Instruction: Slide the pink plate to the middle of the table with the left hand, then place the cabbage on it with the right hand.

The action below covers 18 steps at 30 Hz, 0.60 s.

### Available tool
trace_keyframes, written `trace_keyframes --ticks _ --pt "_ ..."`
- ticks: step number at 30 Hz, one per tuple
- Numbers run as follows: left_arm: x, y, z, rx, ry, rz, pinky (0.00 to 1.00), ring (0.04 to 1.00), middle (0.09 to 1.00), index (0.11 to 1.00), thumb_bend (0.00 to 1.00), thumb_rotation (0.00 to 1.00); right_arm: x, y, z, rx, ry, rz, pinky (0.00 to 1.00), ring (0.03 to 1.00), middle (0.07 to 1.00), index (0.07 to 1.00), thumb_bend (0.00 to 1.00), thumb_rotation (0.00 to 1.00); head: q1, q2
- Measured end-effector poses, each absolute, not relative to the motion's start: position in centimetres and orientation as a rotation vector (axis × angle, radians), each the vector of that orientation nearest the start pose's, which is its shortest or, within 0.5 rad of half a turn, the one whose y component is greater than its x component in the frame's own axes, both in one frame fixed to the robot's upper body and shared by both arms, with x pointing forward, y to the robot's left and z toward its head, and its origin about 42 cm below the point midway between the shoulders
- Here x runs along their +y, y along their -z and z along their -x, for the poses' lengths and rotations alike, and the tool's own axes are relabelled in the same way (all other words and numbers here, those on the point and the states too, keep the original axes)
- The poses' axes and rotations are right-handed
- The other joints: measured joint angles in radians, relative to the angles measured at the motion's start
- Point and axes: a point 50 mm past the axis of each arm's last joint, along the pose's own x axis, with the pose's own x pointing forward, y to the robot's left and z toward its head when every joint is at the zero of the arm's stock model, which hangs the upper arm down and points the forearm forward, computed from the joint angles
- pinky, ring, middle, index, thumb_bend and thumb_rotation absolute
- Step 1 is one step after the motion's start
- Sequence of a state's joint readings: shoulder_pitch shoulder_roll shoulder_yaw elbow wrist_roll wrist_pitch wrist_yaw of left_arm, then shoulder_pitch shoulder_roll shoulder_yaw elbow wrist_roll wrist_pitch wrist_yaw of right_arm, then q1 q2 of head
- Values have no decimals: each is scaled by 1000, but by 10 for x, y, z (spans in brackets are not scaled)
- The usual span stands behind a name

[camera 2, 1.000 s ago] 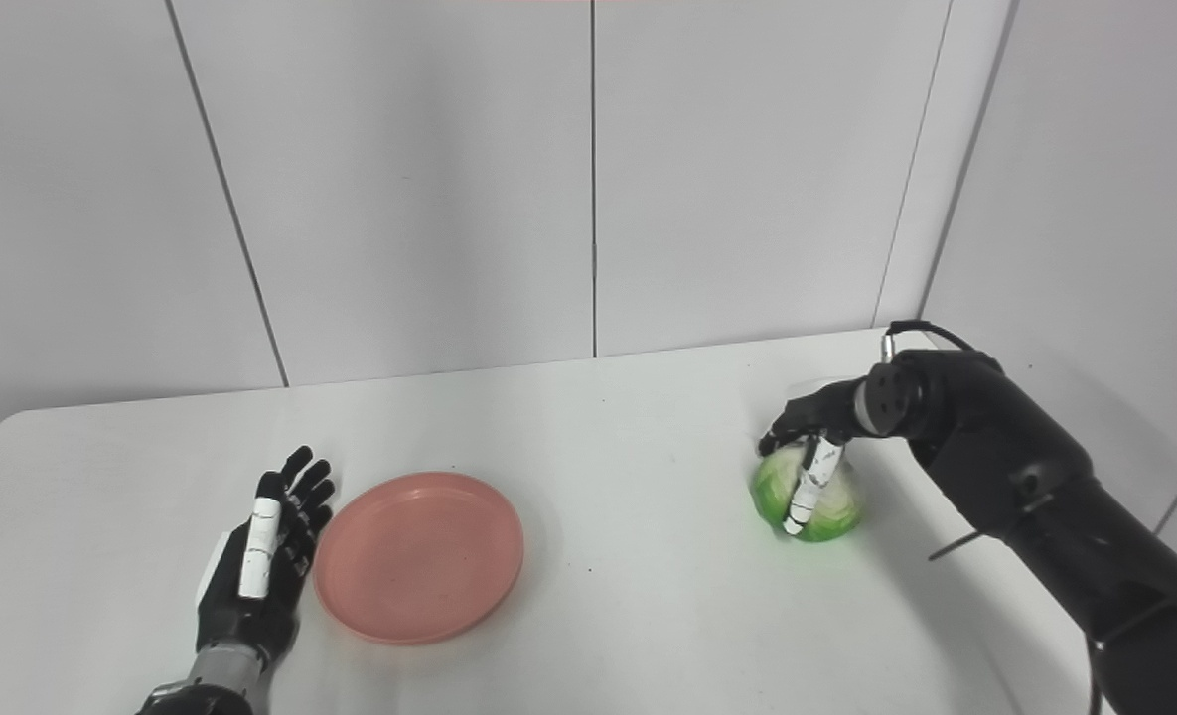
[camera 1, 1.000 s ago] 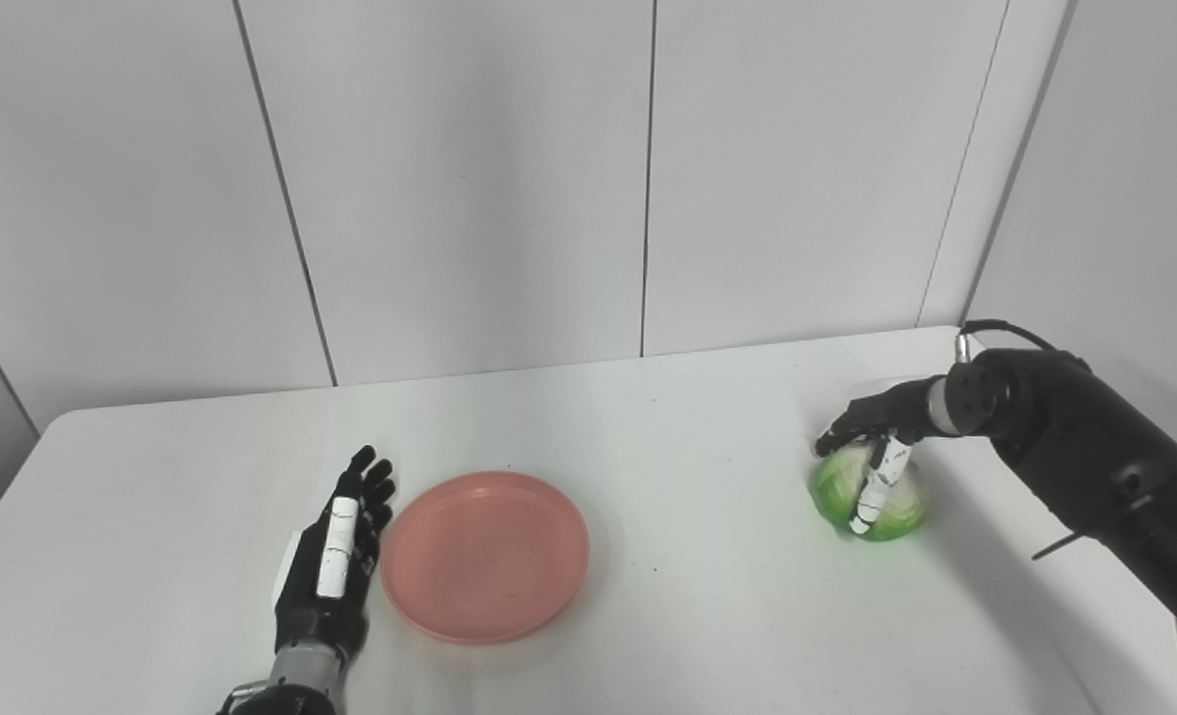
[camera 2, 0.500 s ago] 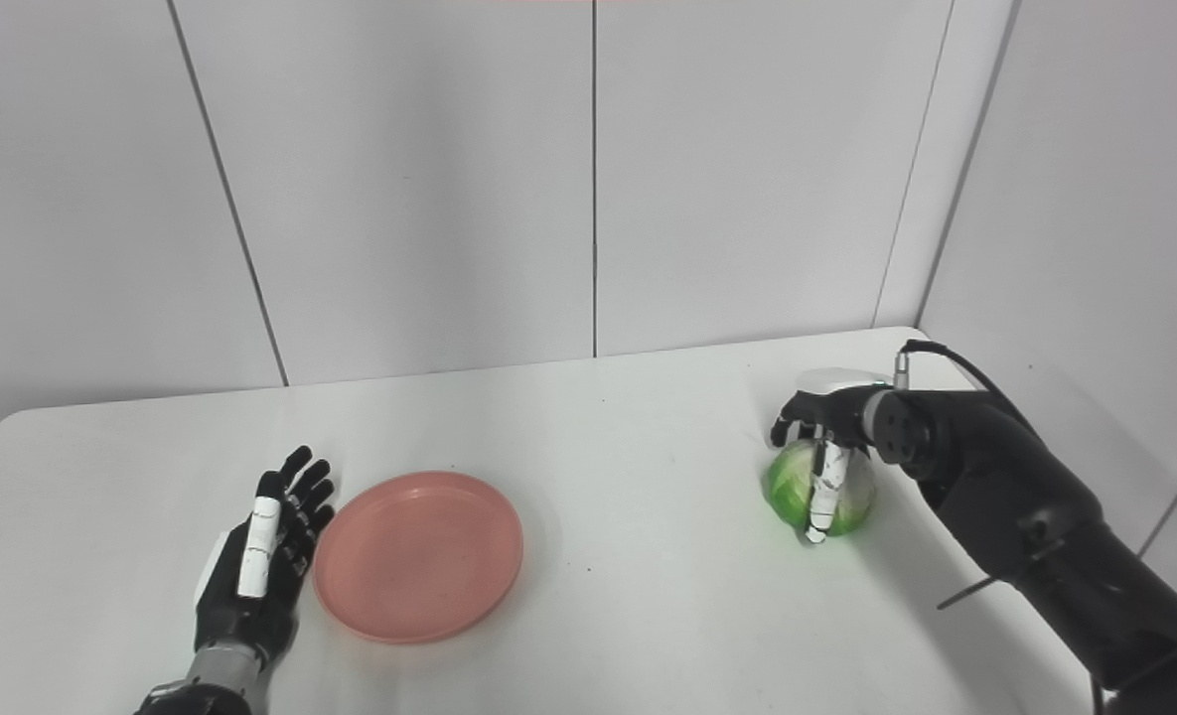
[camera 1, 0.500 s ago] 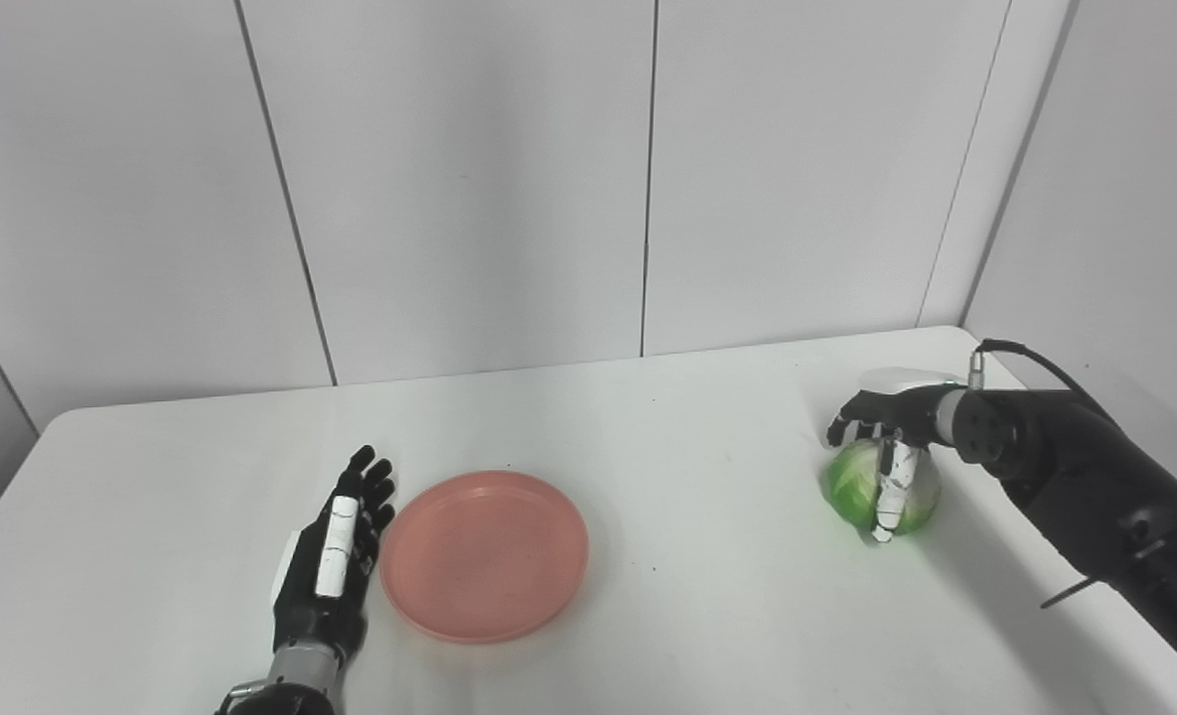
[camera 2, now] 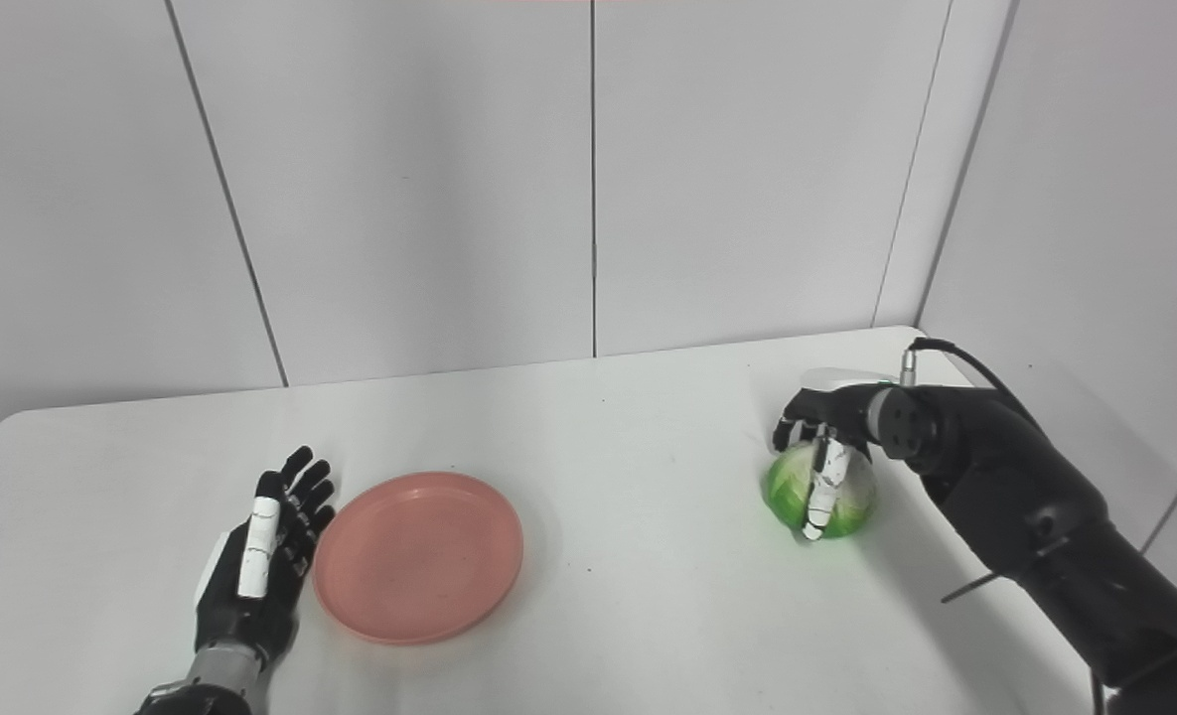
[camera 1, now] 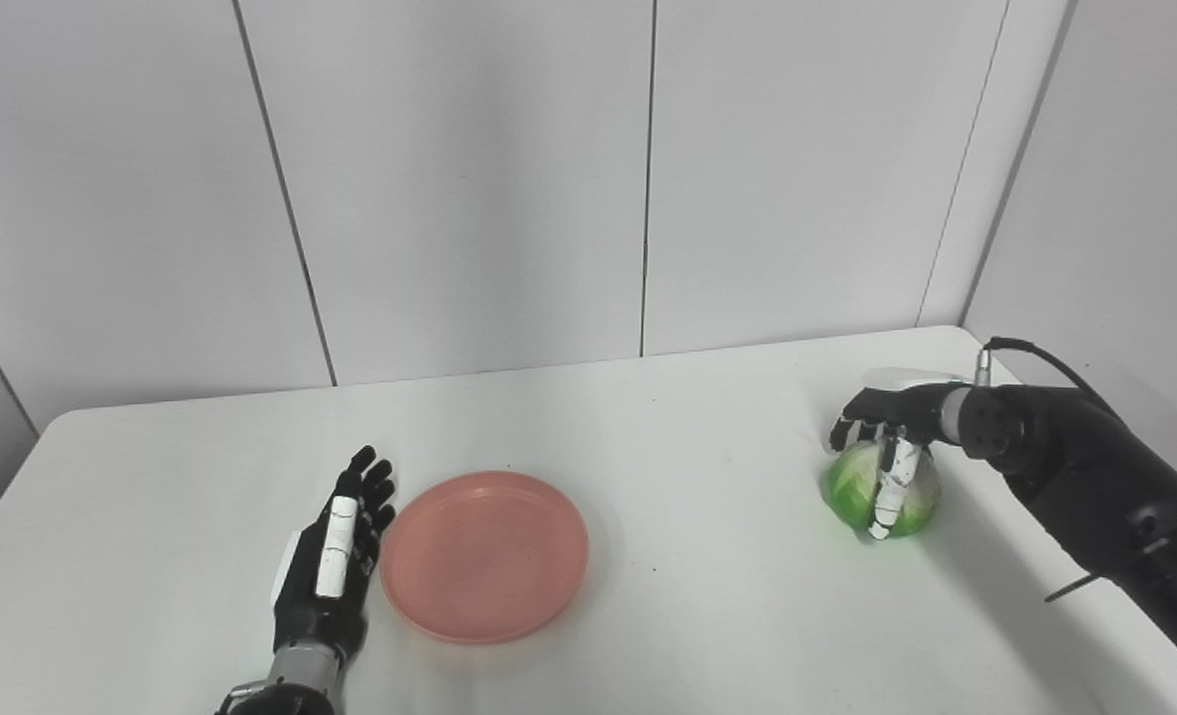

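Under right robot hand (camera 1: 886,425): cabbage (camera 1: 858,489)

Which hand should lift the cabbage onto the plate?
The right hand. Its fingers already wrap over the cabbage, while the left hand rests on its edge beside the plate, far from it.

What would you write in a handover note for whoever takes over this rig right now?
Left hand: open, fingers straight, lying on the table beside the pink plate at its left edge, holding nothing.
Right hand: fingers wrapped over the top of the cabbage, which sits on the table near the right edge.
Done: the plate lies left of the table's middle; the slide looks finished or nearly so.
Left: lift the cabbage, carry it leftward and set it on the empty plate.
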<state>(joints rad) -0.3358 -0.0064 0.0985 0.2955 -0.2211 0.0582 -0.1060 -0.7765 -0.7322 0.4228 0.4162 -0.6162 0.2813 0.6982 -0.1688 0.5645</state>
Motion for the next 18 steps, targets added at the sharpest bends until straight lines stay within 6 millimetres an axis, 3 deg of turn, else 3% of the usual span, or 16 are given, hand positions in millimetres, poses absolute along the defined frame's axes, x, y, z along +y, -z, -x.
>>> trace_keyframes --ticks 5,10,18 --pt "198 -120 -390 16 111 245 983 963 936 905 901 827 -364 -285 -477 438 -442 1412 263 383 484 668 570 0 0 -2" --pt "197 -120 -390 16 112 248 981 963 936 903 907 828 -349 -297 -475 388 -493 1411 312 424 488 655 569 0 0 -3" --pt "191 -119 -392 21 115 259 955 958 929 902 910 815 -323 -355 -481 238 -493 1467 303 427 489 671 569 0 11 -6"
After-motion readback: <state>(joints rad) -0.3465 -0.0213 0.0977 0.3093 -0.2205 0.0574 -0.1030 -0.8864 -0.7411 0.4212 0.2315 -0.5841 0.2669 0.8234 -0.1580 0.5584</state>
